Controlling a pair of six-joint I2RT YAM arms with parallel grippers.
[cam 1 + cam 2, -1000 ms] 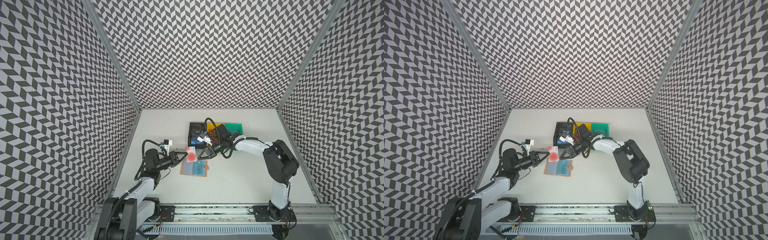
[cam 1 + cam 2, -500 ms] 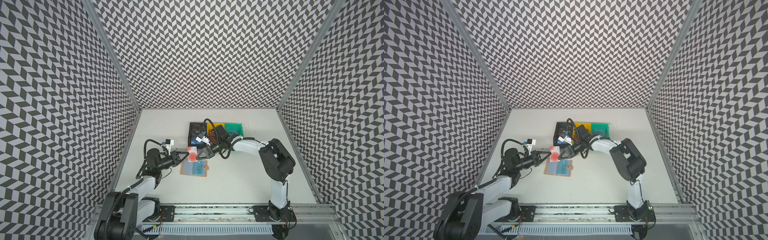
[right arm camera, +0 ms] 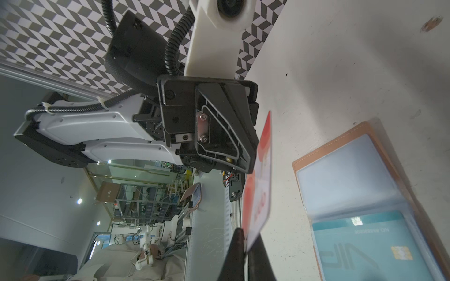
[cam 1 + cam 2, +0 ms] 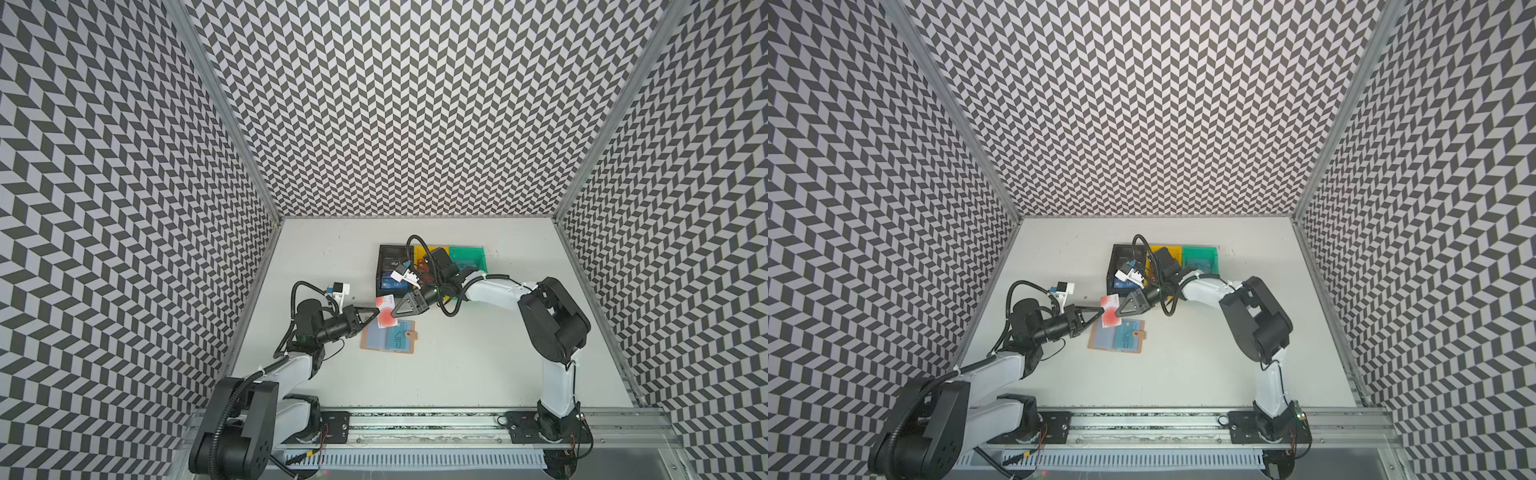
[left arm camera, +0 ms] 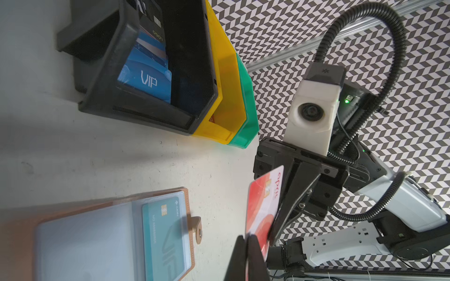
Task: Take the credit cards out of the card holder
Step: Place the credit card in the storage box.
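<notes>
Chevron-patterned walls [image 4: 415,104] enclose a pale table [image 4: 457,374] with one arm mounted at each front corner.

**Grippers**
- The left gripper [image 4: 377,310] is closed on a white-and-red card [image 4: 385,312]. In the left wrist view its fingers [image 5: 236,262] pinch the card's edge with no gap.
- The right gripper [image 4: 395,312] is closed on the same card from the other side. In the right wrist view the card's end sits clamped between its fingers [image 3: 232,258].
- The two grippers point toward each other, nearly tip to tip, with the card between them.
- The card stands on edge, clear of the table. In both top views it overlaps the far edge of the card holder [image 4: 390,338].

**Card holder**
- The card holder lies open and flat on the table, just below the gripper tips.
- The half carrying the snap tab [image 4: 410,334] holds a teal card [image 5: 165,238] lettered "VIP" inside a clear sleeve.
- The other half shows a pale blue sleeve.

**Bins**
- Beyond the card holder, toward the back wall, three bins stand in a row, side by side: a black bin [image 4: 380,266], a yellow bin [image 4: 423,251] and a green bin [image 4: 473,253].
- A blue card [image 5: 146,81] lettered "VIP" lies inside the black bin.
</notes>
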